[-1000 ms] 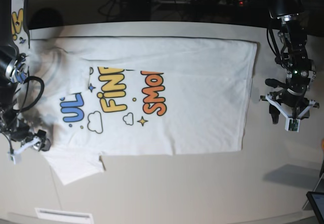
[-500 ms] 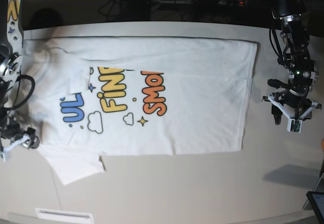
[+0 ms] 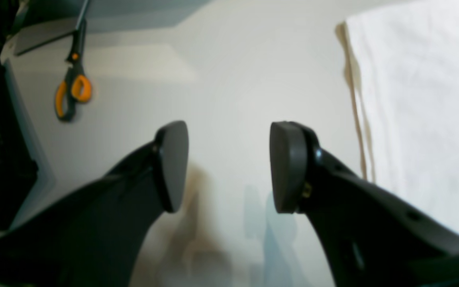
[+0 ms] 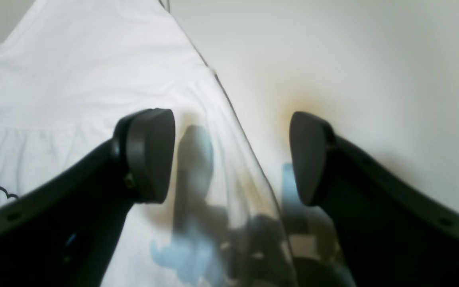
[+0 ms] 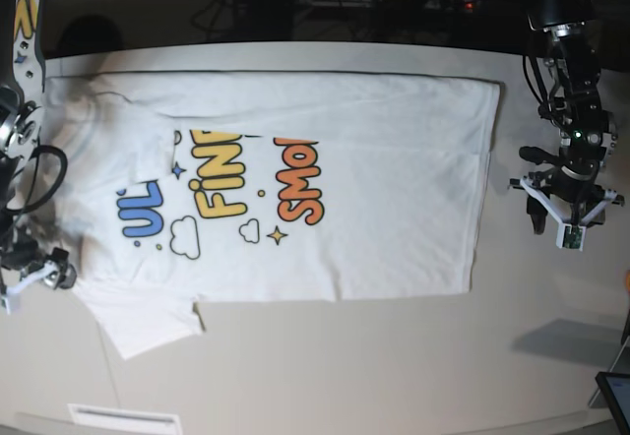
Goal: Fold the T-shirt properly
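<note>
Left gripper [image 5: 569, 220], jaws apart and holding nothing, hangs over bare table [image 5: 394, 356] beside the hem edge of the T-shirt [image 5: 374, 179], with open tabletop around it; in its wrist view the hem runs along the right side and orange-handled scissors [image 3: 71, 85] lie well apart at the far left. Right gripper [image 4: 229, 159], jaws likewise apart and empty, sits at the opposite, collar end of the table, straddling the shirt's edge: one pad [image 4: 150, 155] over white cloth, the other over bare surface. T-shirt lies flat, print upward, across the middle of the table, one sleeve spread toward the near edge, the other folded in over the chest and hiding part of the lettering. Blue, yellow and orange letters, clouds and stars show. Bare tabletop runs along the near side.
</note>
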{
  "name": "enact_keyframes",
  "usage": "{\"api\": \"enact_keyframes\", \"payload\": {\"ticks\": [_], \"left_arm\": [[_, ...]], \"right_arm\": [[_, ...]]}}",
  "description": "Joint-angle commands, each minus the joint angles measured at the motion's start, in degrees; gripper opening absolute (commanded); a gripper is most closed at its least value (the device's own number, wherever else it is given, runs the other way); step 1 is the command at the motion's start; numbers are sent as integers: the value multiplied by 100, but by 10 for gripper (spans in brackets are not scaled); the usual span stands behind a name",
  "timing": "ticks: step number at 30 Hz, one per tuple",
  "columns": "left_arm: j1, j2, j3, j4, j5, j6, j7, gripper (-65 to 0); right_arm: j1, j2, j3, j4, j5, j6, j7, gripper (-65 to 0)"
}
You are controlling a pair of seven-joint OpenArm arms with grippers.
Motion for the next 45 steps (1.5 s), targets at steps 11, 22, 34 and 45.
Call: {"api": "enact_keyframes", "payload": {"ticks": [11,22,34,45], "left_arm": [[27,-133,-45,344,-26,56,-146,-339],[-8,-125,-45,282,-26,56,-128,-339],[-236,-107,-45,-157,-61,56,-111,-333],[-1116,-37,-757,-1212,-1942,47,91,-311]], "right_arm": [[35,-85,8,-161,64,42,132,-215],[9,-217,0,-161,64,77,115,-222],[0,-472,0,-56,56,59,141,-326],[-123,-463,0,15,56,59,123,-646]]}}
